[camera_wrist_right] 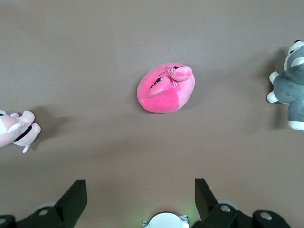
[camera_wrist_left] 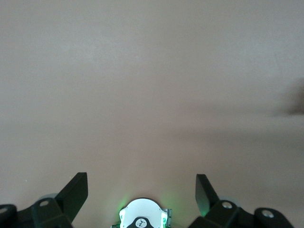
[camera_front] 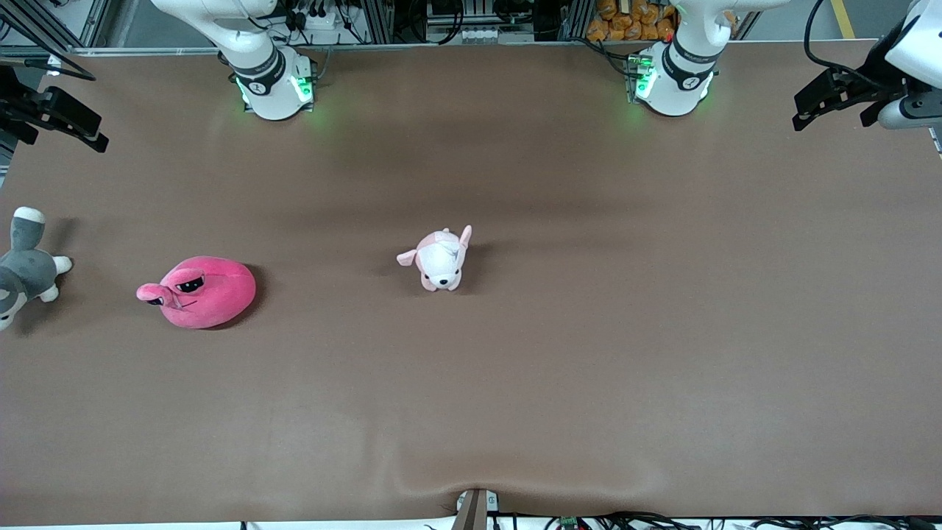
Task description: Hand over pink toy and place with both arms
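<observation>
You have the grey toy [camera_front: 26,265] at the table [camera_front: 589,353] edge on the right arm's end, partly cut off in the front view. Just beside it, toward the middle, lies the pink toy [camera_front: 199,291], flat on the cloth, touching nothing, well apart from either gripper. Near the table's middle sits the pale toy [camera_front: 440,259], pink and white, a little farther from the front camera than the pink toy.

Your right gripper [camera_wrist_right: 140,197] hangs high over the right arm's end of the table, looking down on the pink toy [camera_wrist_right: 166,88]; its fingers [camera_wrist_right: 73,197] stand wide apart with nothing between them. Your left gripper [camera_wrist_left: 141,194] hangs high over bare cloth at the left arm's end, fingers [camera_wrist_left: 76,192] likewise wide and holding nothing.

So no hand-over is under way now, and neither arm carries anything. The task sentence names no spot for the placing, so you cannot settle from this whether the pink toy waits to be picked up or already lies where it was set down; both arms parked high and open fits either reading.
</observation>
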Controlling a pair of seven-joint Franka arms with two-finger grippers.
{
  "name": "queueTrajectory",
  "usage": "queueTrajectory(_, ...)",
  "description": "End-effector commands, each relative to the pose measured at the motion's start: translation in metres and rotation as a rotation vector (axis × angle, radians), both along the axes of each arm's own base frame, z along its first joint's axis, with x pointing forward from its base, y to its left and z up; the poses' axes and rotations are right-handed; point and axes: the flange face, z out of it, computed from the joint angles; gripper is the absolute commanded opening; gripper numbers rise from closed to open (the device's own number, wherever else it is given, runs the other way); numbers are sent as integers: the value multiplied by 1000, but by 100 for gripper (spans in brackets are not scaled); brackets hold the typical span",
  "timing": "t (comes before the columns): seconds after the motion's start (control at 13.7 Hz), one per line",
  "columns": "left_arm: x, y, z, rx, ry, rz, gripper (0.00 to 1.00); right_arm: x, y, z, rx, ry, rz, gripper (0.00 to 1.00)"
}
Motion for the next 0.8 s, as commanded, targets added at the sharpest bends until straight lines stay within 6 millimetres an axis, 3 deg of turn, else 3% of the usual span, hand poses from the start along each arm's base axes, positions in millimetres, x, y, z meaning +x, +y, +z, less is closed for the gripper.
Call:
queueTrajectory(0.0,0,5,16,15,-20,-26,100,1,-2,4,-15,0,-1,100)
queueTrajectory(0.37,18,3,14,16,8,-36,100,1,-2,3,-16,6,-4,100)
queueTrajectory(0.73,19,4,17,16,3,-35,100,1,-1,3,-14,7,-2,100)
